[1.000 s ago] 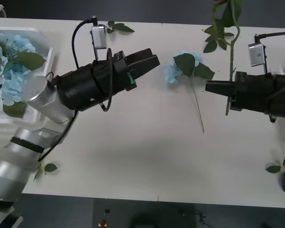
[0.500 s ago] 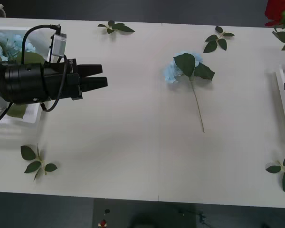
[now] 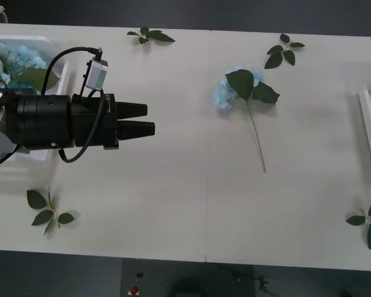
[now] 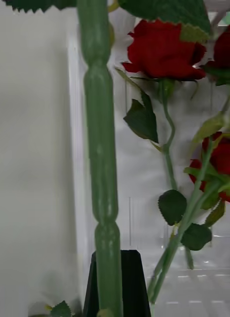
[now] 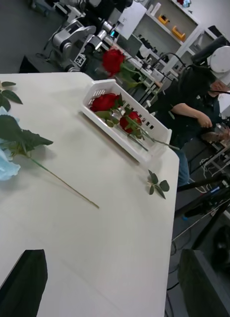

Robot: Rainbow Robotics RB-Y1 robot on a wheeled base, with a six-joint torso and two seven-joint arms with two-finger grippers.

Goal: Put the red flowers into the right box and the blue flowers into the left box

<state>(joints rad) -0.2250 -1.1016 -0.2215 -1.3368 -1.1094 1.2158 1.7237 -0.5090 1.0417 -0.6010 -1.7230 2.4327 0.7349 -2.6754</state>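
A blue flower point(image 3: 234, 88) lies on the table right of centre, its stem pointing toward me. My left gripper point(image 3: 149, 120) hovers open and empty to its left, pointing at it across a wide gap. More blue flowers point(image 3: 15, 59) fill the left box point(image 3: 60, 77) behind that arm. My right gripper point(image 4: 114, 270) is shut on the green stem point(image 4: 101, 163) of a red flower point(image 5: 113, 60), held roughly level over the right box point(image 5: 144, 144). Other red flowers point(image 4: 164, 49) lie in that box, whose rim point(image 3: 367, 133) shows at the table's right edge.
Loose leaf sprigs lie at the far edge point(image 3: 149, 35), back right point(image 3: 283, 52), near left point(image 3: 46, 210) and near right point(image 3: 368, 224). The white table point(image 3: 185, 198) is bare between my left gripper and the blue flower.
My left arm pulled back from the table's centre to the left, then edged slightly right. My right arm carried the red flower off to the right, over the right box.
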